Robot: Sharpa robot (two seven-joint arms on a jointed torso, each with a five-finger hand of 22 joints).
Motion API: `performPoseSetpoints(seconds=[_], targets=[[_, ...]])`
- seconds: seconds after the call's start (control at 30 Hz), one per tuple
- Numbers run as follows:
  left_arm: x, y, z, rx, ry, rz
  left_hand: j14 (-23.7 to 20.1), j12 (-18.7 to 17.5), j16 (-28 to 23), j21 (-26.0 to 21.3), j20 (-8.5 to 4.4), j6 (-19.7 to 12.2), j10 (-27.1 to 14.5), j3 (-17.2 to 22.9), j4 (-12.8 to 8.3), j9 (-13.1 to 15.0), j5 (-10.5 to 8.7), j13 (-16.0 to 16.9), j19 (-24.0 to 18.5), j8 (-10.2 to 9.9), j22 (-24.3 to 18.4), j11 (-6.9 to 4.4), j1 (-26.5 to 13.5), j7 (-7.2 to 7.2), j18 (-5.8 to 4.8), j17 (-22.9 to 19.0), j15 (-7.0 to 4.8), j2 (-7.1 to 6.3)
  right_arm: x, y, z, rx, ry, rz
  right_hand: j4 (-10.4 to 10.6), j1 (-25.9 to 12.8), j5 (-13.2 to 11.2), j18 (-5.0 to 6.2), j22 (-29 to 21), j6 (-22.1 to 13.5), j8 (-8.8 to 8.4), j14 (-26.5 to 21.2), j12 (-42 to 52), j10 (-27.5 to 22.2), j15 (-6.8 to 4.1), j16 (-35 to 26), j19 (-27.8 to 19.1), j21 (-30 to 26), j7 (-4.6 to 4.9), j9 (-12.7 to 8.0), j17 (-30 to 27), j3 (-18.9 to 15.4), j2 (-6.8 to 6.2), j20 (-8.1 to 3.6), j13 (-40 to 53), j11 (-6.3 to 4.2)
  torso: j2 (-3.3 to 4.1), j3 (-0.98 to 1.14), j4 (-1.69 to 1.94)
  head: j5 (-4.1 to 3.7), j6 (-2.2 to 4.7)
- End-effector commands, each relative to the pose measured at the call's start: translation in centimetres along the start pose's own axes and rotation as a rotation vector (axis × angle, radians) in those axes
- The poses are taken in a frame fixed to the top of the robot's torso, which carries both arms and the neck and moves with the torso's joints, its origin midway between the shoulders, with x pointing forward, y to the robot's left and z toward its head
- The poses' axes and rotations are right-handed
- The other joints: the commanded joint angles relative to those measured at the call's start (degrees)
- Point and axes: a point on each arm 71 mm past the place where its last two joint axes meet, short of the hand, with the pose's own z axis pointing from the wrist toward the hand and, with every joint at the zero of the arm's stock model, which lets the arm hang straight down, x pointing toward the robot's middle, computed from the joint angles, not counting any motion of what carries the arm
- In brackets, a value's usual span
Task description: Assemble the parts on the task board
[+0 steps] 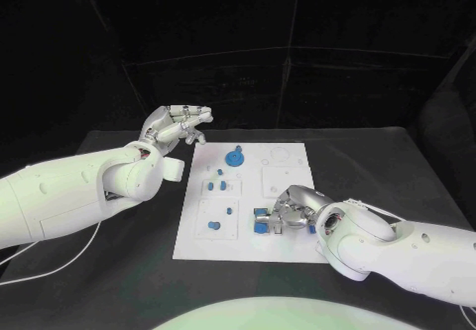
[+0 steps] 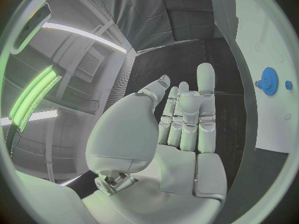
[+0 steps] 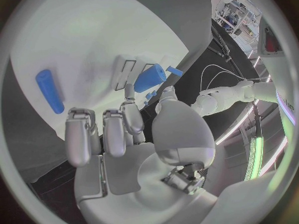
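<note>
Black table (image 1: 119,275); white task board (image 1: 199,244) flat on it.

The left hand (image 2: 181,129) is raised with fingers apart, holding nothing, beside the task board (image 2: 268,59) bearing a blue gear (image 2: 269,78).

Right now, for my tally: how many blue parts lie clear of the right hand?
7: gear, two small parts near it, mid-board pair, small peg, near-edge part. More by the right hand, perhaps hidden.
</note>
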Motion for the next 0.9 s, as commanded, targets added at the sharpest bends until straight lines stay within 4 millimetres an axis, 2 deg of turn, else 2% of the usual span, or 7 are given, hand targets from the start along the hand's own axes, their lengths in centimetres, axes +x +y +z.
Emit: performPoseSetpoints(seconds=[0.03, 0.13, 0.27, 0.33, 0.4, 0.53, 0.9], targets=[[0.12, -0.16, 0.02, 0.008, 0.010, -0.007, -0.48, 0.26, 0.32, -0.40, -0.08, -0.54, -0.43, -0.28, -0.17, 0.06, 0.11, -0.04, 0.18, 0.38, -0.07, 0.06, 0.51, 0.03, 0.75, -0.09, 0.10, 0.11, -0.14, 0.20, -0.02, -0.008, -0.014, 0.000, 0.00, -0.73, -0.19, -0.73, 9.86, -0.39, -0.25, 3.36, -0.45, -0.40, 0.19, -0.20, 1.94, -0.40, 0.15, 0.10, 0.23, 0.50, 0.07, 0.15, -0.08, -0.10, 0.03, 0.03, -0.04, 0.03, -0.03], [0.10, -0.16, 0.02, 0.008, 0.009, -0.007, -0.51, 0.41, 0.33, -0.44, -0.08, -0.60, -0.52, -0.31, -0.20, 0.06, 0.13, -0.05, 0.20, 0.48, -0.12, 0.05, 0.56, 0.01, 0.75, -0.16, 0.10, 0.16, -0.10, 0.39, -0.12, -0.021, -0.011, -0.001, -0.21, 0.87, 0.56, -0.73, 9.89, -0.21, -0.34, 3.39, -0.42, -0.30, 0.26, -0.20, 1.96, -0.40, 0.17, 0.26, 0.29, 2.12, 0.64, 0.24, 0.04, -0.07, 0.00, 0.04, -0.03, -0.01, -0.05], [0.08, -0.16, 0.01, 0.008, 0.009, -0.007, -0.51, 0.41, 0.33, -0.44, -0.08, -0.60, -0.52, -0.31, -0.20, 0.06, 0.13, -0.05, 0.20, 0.48, -0.12, 0.05, 0.56, 0.01, 0.75, -0.16, 0.10, 0.16, -0.04, 0.63, -0.26, -0.036, -0.006, -0.002, -0.24, 1.83, 1.41, -0.76, 10.00, -0.02, -0.40, 3.43, -0.20, -0.12, 0.25, -0.17, 2.05, -0.34, 0.13, 0.39, 0.42, 2.63, 0.83, 0.27, 0.28, -0.08, 0.01, 0.06, -0.07, 0.01, -0.08], [0.08, -0.16, 0.01, 0.008, 0.009, -0.007, -0.51, 0.41, 0.33, -0.44, -0.08, -0.60, -0.52, -0.31, -0.20, 0.06, 0.13, -0.05, 0.20, 0.48, -0.12, 0.05, 0.56, 0.01, 0.75, -0.16, 0.10, 0.16, 0.01, 0.77, -0.35, -0.046, 0.000, -0.004, -2.18, 6.57, 5.13, -0.78, 10.09, 0.23, -0.48, 3.45, -0.03, 0.04, 0.16, -0.16, 2.12, -0.30, 0.02, 0.56, 0.49, 3.86, 1.27, 0.19, 0.52, -0.20, -0.01, 0.05, -0.05, 0.04, -0.10], [0.07, -0.16, 0.01, 0.008, 0.009, -0.007, -0.51, 0.41, 0.33, -0.44, -0.08, -0.60, -0.52, -0.31, -0.20, 0.06, 0.13, -0.05, 0.20, 0.48, -0.12, 0.05, 0.56, 0.01, 0.75, -0.16, 0.10, 0.16, 0.03, 0.86, -0.46, -0.055, 0.005, -0.006, -3.04, 9.08, 6.11, -0.79, 10.12, 0.39, -0.54, 3.46, -0.02, 0.10, 0.13, -0.18, 2.14, -0.29, 0.00, 0.68, 0.49, 4.17, 1.52, 0.16, 0.62, -0.23, 0.00, 0.06, -0.03, 0.06, -0.12], [-0.01, -0.17, -0.01, 0.007, 0.007, -0.006, -0.51, 0.44, 0.35, -0.45, -0.08, -0.62, -0.54, -0.30, -0.23, 0.06, 0.13, -0.05, 0.21, 0.50, -0.13, 0.04, 0.61, 0.01, 0.76, -0.14, 0.09, 0.17, 0.01, 0.99, -0.62, -0.066, 0.003, -0.006, -4.28, 12.21, 5.53, -0.86, 10.39, 0.98, -0.41, 3.54, 0.54, 0.45, 0.02, -0.05, 2.36, -0.13, -0.17, 0.98, 0.84, 4.11, 1.64, 0.09, 1.15, -0.38, 0.00, 0.06, -0.06, 0.01, -0.06], [-0.03, -0.17, -0.03, 0.007, 0.006, -0.006, -0.51, 0.44, 0.35, -0.45, -0.08, -0.62, -0.54, -0.30, -0.23, 0.06, 0.13, -0.05, 0.21, 0.50, -0.13, 0.04, 0.61, 0.01, 0.76, -0.14, 0.09, 0.17, -0.05, 0.83, -0.29, -0.046, -0.014, -0.032, -5.08, 14.45, 5.39, -0.93, 10.66, 1.88, -0.09, 3.59, 1.20, 0.93, -0.17, 0.05, 2.57, 0.03, -0.46, 1.39, 1.12, 3.93, 2.72, -0.08, 1.77, -0.63, -0.03, 0.01, 0.03, -0.06, -0.07]])
